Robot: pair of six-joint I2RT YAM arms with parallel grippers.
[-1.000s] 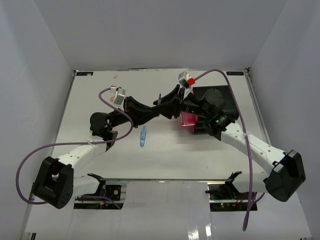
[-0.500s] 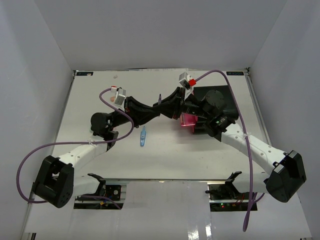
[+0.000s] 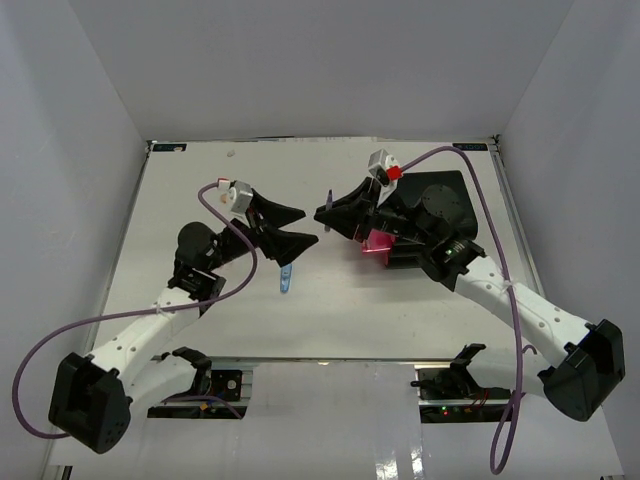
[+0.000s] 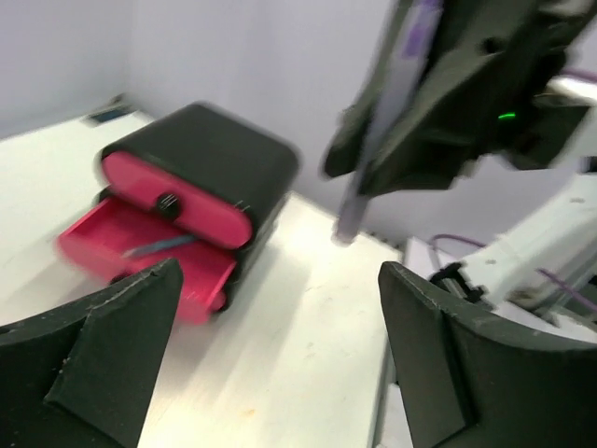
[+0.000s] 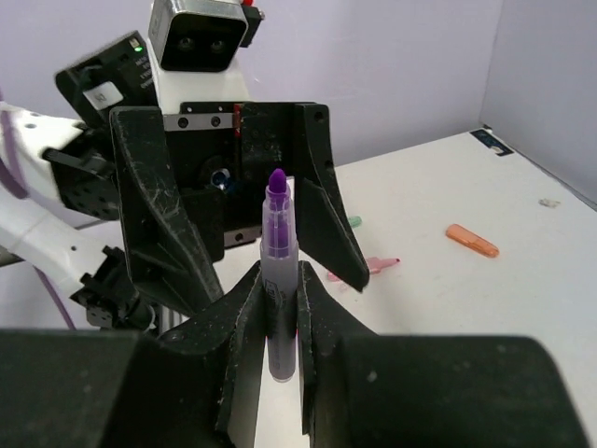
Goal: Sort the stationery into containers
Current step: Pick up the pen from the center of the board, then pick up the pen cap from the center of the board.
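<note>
My right gripper (image 5: 278,308) is shut on a clear-bodied highlighter with a purple tip (image 5: 278,266), held upright above the table. In the top view this right gripper (image 3: 322,215) is just left of the black cabinet (image 3: 432,208), whose pink middle drawer (image 3: 378,243) stands pulled out. My left gripper (image 3: 306,227) faces it a short way off, open and empty. In the left wrist view a grey-blue pen (image 4: 157,246) lies in the open drawer (image 4: 112,233); the top drawer (image 4: 177,198) is shut. A light-blue piece (image 3: 287,277) lies on the table below the left gripper.
In the right wrist view an orange item (image 5: 471,240), a pink pen (image 5: 373,266) and a green-capped item (image 5: 353,222) lie on the white table beyond the left arm. Grey walls close the table in at the back and both sides.
The two grippers were together on the highlighter. My left gripper has opened and let go. The right gripper has closed on the highlighter and keeps it.
</note>
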